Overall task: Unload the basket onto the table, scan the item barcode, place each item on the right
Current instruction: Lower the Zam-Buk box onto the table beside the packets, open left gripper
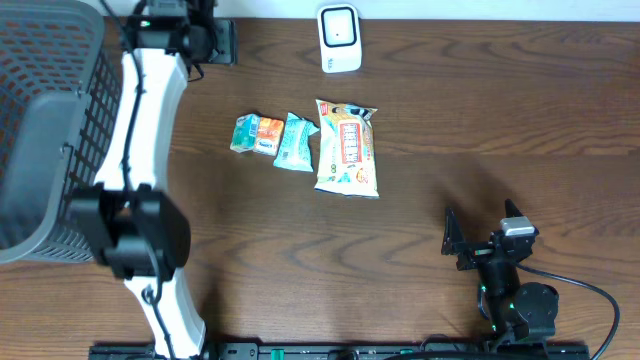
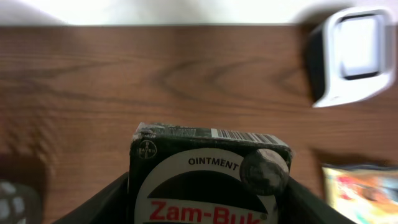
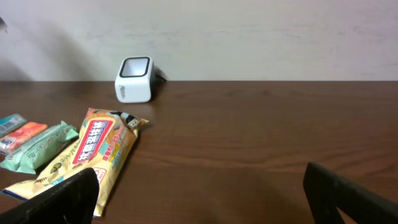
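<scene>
A dark Zam-Buk ointment box [image 2: 208,177] sits between the fingers of my left gripper [image 2: 208,214], which is shut on it. A barcode strip [image 2: 242,135] runs along the box's top edge. The white scanner [image 2: 349,55] stands ahead and to the right of the box. In the overhead view the left gripper [image 1: 208,42] with the box [image 1: 224,42] is at the table's far edge, left of the scanner [image 1: 340,38]. My right gripper [image 1: 480,228] rests low at the near right, open and holding nothing [image 3: 205,199].
A yellow snack packet [image 1: 347,147], a teal packet [image 1: 295,141] and a small orange-green pack [image 1: 256,134] lie in a row mid-table. A grey mesh basket [image 1: 40,120] fills the left side. The wall runs behind the scanner.
</scene>
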Robot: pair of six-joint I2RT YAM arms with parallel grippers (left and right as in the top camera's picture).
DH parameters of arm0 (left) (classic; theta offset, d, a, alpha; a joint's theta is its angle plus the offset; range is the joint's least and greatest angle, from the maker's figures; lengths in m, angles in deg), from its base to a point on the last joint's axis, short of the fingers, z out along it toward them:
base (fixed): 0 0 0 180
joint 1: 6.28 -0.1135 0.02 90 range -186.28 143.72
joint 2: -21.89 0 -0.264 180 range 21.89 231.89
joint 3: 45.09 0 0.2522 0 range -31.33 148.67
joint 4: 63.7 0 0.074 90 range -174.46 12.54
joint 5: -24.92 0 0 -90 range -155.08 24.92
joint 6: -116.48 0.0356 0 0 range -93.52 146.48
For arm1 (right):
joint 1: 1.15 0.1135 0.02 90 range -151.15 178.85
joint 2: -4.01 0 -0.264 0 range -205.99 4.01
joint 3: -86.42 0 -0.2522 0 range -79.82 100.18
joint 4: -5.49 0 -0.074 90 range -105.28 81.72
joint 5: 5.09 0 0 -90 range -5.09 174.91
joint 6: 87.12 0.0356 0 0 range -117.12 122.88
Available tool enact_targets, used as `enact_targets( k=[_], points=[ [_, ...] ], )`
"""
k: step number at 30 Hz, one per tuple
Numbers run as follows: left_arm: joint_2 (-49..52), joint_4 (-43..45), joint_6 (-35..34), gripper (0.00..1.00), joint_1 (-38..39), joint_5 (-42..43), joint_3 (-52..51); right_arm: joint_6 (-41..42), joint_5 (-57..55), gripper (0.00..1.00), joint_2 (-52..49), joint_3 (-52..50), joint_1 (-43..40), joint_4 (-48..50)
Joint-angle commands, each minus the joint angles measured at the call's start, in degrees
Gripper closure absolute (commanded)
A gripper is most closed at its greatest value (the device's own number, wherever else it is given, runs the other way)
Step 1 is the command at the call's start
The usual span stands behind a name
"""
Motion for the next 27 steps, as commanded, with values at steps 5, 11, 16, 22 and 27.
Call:
enact_targets(
  k=[5, 11, 16, 22, 27],
  points=[
    [9.22, 2.82, 2.47, 0.39, 0.87, 3.52, 0.0, 0.13, 0.2, 0.01, 0.31, -0.04, -0.35, -0.24],
    [13.79, 4.44, -3.23, 0.38, 3.1, 6.25, 0.0, 0.13, 0.2, 0.01, 0.31, -0.04, -0.35, -0.22],
    [16.33, 4.09, -3.23, 0.38, 5.16, 6.23, -0.07, 0.13, 0.2, 0.01, 0.31, -0.04, -0.35, -0.24],
    [16.83, 4.09, -3.23, 0.38, 6.62, 4.26, -0.07, 0.13, 0.2, 0.01, 0.31, -0.04, -0.35, -0.24],
    [16.83, 3.54, -3.21, 0.1, 6.67, 4.07, -0.07, 0.13, 0.2, 0.01, 0.31, -0.04, -0.35, -0.24]
  ],
)
